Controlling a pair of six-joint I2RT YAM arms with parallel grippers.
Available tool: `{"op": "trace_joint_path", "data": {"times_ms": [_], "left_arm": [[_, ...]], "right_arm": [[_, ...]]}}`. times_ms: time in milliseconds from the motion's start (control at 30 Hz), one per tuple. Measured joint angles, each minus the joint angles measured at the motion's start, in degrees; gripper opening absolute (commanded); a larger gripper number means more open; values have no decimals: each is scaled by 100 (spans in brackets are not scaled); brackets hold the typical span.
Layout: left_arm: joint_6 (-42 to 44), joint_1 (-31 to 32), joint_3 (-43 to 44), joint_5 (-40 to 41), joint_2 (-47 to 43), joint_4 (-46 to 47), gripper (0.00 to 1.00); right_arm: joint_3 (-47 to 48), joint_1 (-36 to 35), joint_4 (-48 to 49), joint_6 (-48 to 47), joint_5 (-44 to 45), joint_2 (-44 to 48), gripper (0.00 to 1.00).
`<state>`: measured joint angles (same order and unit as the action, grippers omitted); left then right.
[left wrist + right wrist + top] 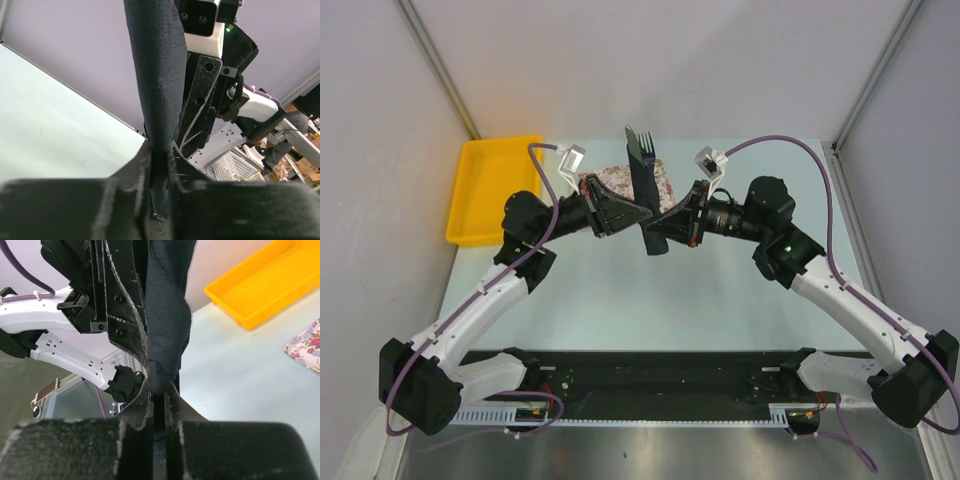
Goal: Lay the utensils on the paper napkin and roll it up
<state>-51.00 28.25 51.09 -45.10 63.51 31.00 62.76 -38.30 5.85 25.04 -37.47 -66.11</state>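
surface: pale table [620, 300], plain grey walls around it.
left gripper [160, 162]: closed tight on the rolled black napkin [646, 185].
right gripper [160, 396]: clamped on the same roll, from the opposite side.
napkin: held between the two arms, over the table.
fork [644, 138]: tines stick out of the far end of the roll.
behind: floral tray [610, 180] under the roll; yellow tray [495, 190] at far left.

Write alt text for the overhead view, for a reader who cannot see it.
The left claw and right claw meet, each pinching a rolled black napkin with fork tines poking from its far end. A floral tray lies behind it, and a yellow bin sits at far left.
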Motion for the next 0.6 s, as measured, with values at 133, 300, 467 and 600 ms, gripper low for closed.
{"op": "trace_joint_path", "data": {"times_ms": [133, 300, 467, 600], "left_arm": [[-2, 2, 0, -4, 13, 63, 0], [9, -35, 0, -4, 13, 55, 0], [219, -208, 9, -28, 13, -319, 0], [811, -538, 184, -28, 70, -1248, 0]], "right_arm": [[0, 0, 4, 2, -9, 0, 0], [0, 0, 4, 0, -7, 0, 14], [0, 9, -17, -26, 59, -85, 57], [0, 129, -22, -42, 70, -103, 87]]}}
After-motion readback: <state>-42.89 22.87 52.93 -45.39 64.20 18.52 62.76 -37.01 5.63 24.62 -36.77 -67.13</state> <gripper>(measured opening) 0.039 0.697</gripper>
